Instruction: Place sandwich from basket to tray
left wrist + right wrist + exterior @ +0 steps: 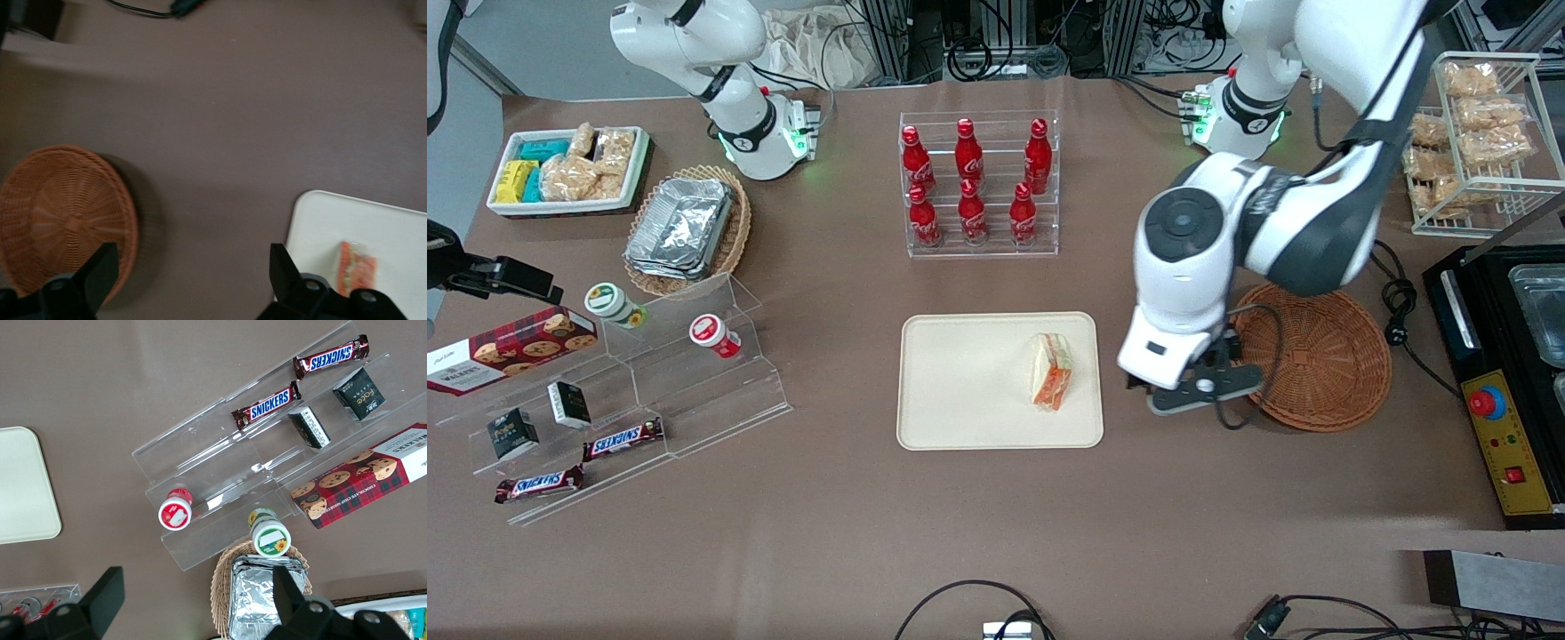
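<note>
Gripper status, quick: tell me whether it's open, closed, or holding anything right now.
Gripper: open, holding nothing, hovering over bare table between the round wicker basket and the tray; the wrapped sandwich lies on the tray.

Sandwich (1051, 370): triangular wedge, pale bread, orange-red and green filling at its edge, lying on tray (969, 382), at the tray's 3 o'clock in the front view. Tray: cream-beige, rectangular, rounded corners, flat on table. Basket (1320, 356): round, reddish-brown wicker, empty, at 3 o'clock from tray, not touching. Gripper (1199, 389) hangs between tray and basket, fingers apart.
</note>
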Robot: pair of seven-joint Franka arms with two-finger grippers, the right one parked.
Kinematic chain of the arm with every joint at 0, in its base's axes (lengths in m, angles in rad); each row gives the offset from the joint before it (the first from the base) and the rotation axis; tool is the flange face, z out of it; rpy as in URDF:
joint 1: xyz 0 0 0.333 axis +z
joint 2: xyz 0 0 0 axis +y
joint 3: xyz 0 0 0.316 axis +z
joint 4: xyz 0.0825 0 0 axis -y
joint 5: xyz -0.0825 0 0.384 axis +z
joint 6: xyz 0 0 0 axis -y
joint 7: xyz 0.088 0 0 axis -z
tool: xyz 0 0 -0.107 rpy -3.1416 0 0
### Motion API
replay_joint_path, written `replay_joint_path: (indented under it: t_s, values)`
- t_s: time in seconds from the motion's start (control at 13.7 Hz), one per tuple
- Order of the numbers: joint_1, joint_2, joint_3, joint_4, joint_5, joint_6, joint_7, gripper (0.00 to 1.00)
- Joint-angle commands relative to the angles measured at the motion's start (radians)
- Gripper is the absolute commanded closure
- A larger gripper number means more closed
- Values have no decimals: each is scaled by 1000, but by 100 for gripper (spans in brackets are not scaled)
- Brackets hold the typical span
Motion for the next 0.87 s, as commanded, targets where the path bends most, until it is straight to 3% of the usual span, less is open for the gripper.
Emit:
replay_joint_path:
  t_s: [0.0,0.15,0.36,0.58,0.73,0.8]
  values:
    - [68,-17,-5,27,-14,-49,88,0]
    - [134,-45,-5,23,-38,-75,191,0]
    - [240,-121,7,9,-159,-104,431,0]
    - [160,-253,250,-61,-331,-107,664,0]
    - [95,-330,383,-114,-377,-112,789,0]
    - [92,-359,401,-129,-388,-121,821,0]
